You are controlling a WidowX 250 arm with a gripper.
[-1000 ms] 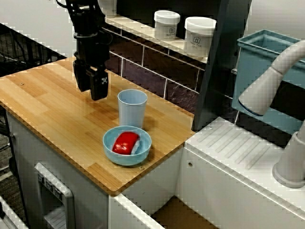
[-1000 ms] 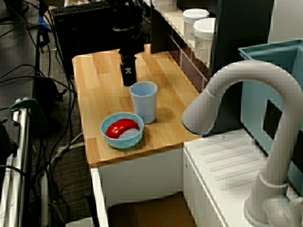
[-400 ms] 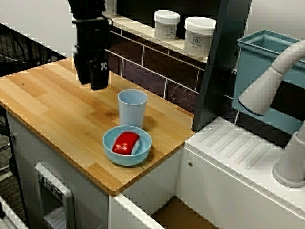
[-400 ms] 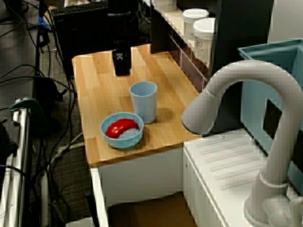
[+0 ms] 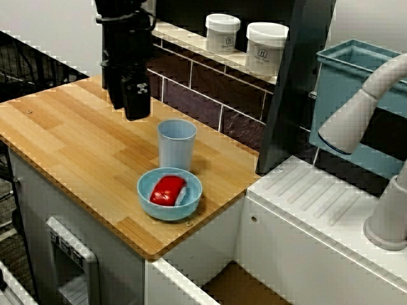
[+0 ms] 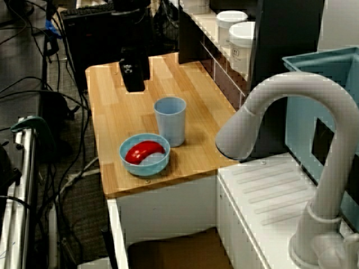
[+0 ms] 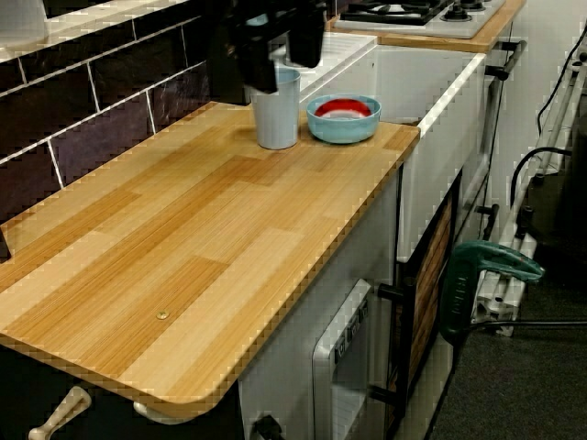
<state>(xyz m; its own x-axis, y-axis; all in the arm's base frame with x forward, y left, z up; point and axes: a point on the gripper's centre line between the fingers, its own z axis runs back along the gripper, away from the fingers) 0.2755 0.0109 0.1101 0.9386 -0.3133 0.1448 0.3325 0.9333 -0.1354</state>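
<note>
The gripper point(image 5: 127, 107) hangs above the table point(image 5: 63, 140), jaws parted and empty, just left of the blue cup point(image 5: 176, 145). This reads as an approach stance. Reaching the cup would call for a short rightward shift and a descent.

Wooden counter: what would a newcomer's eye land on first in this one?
The red object lying in the light blue bowl near the front corner of the wooden counter stands out most, with a matching blue cup upright just behind it. The black tool hangs empty above the counter, beyond the cup and apart from it.
</note>
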